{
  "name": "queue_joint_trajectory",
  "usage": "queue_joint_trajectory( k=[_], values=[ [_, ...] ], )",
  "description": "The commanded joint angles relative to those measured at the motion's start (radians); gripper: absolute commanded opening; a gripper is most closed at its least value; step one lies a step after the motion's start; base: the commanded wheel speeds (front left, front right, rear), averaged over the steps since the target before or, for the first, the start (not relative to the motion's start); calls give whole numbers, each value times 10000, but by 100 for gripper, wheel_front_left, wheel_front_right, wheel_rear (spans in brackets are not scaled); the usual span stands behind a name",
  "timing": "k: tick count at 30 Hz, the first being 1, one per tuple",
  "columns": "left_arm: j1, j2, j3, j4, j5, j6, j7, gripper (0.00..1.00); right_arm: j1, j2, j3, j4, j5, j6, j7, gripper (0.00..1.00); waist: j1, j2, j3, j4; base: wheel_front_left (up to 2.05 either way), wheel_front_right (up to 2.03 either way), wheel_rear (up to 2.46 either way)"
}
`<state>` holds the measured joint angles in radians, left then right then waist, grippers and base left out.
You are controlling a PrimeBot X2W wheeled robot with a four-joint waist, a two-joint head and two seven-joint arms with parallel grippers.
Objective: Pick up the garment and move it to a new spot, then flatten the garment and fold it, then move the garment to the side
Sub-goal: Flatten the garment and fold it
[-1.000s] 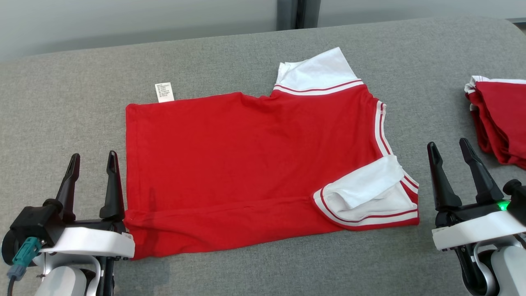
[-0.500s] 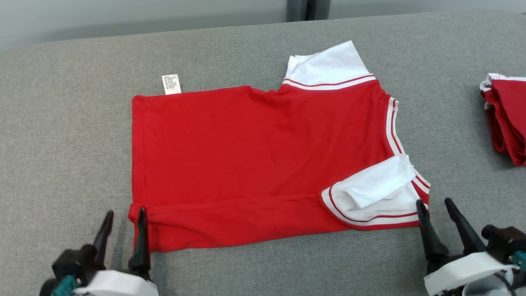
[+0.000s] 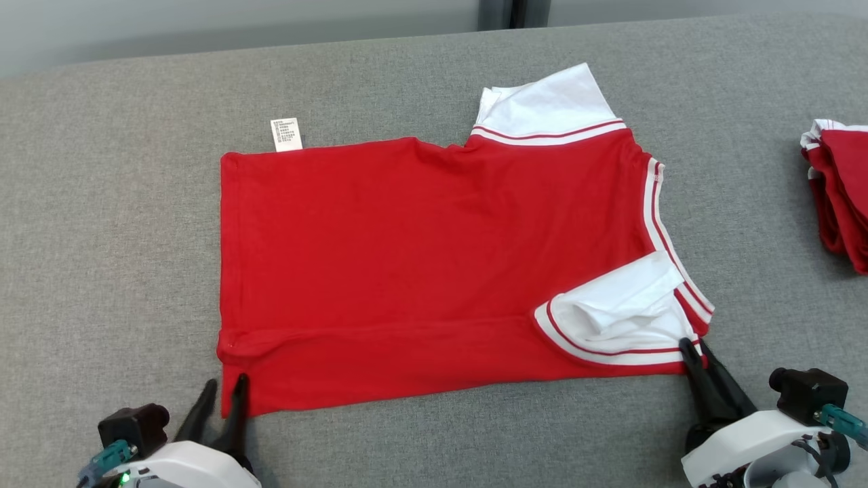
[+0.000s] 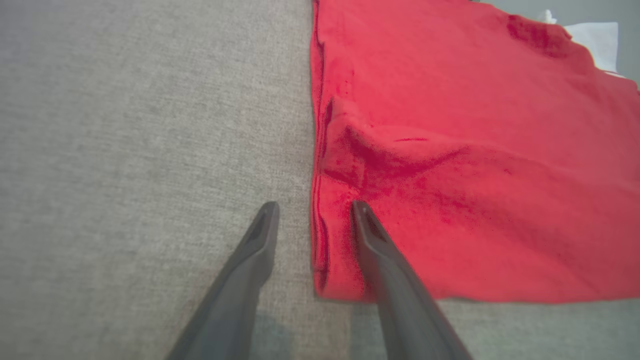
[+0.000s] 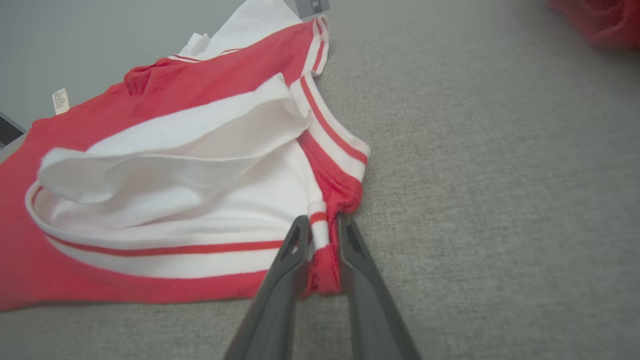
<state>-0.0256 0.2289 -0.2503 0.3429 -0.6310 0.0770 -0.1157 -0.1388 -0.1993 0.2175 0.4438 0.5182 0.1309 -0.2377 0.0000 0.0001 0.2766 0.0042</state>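
Observation:
The garment (image 3: 420, 257) is a red shirt with white, red-striped sleeves, lying flat on the grey cloth surface (image 3: 122, 237), its near edge folded over. My left gripper (image 3: 225, 381) is at its near left corner. In the left wrist view the left gripper (image 4: 314, 207) is open and straddles the hem, one finger on grey cloth, the other on the garment (image 4: 475, 175). My right gripper (image 3: 693, 346) is at the near right corner below the white sleeve. In the right wrist view the right gripper (image 5: 322, 220) pinches a bunched bit of the garment (image 5: 150, 165).
A pile of red and white clothing (image 3: 841, 190) lies at the right edge of the surface. A white care label (image 3: 286, 133) sticks out from the garment's far left edge. The grey surface ends at a pale wall (image 3: 203, 27) behind.
Both grippers have come in to the garment's near corners. The right fingers have closed on the corner under the sleeve. The left fingers now straddle the hem, slightly narrower. The camera has shifted too.

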Motion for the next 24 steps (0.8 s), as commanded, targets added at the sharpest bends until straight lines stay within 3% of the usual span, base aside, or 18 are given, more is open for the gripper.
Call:
queue_joint_trajectory(
  k=[1,7,13,17,18,19,20,24],
  values=[
    [101,-167,-202,410,-197,-116,585,0,-50,-62,64,65,108,-4,53,0,0,-1,13,3,0,0,0],
    [258,294,19,-449,-396,-171,862,0,396,-259,-34,-590,551,-4,166,0,0,-1,16,74,0,0,0],
    [923,1007,368,-2161,-437,357,1542,0,1586,-284,-534,-1952,575,-6,753,0,0,-1,81,72,0,0,0],
    [1345,1133,392,-2953,-593,638,1994,0,1981,-74,-919,-2549,397,-6,1053,0,0,-1,156,-18,0,0,0],
    [1349,1104,381,-3090,-586,673,2019,0,1984,-19,-1007,-2582,306,-6,1130,7,0,-1,162,-31,0,0,0],
    [1330,1080,372,-3182,-565,718,2026,1,1950,64,-1055,-2591,235,-6,1193,41,0,-1,169,-43,0,0,0],
    [1310,1009,369,-3265,-524,791,1959,100,1871,137,-1110,-2622,138,-6,1221,100,0,-1,169,-53,0,0,0],
    [1048,680,574,-3522,-457,896,1184,100,1597,161,-1460,-2778,-343,-4,1166,100,0,-1,107,-61,0,0,0]
  ],
)
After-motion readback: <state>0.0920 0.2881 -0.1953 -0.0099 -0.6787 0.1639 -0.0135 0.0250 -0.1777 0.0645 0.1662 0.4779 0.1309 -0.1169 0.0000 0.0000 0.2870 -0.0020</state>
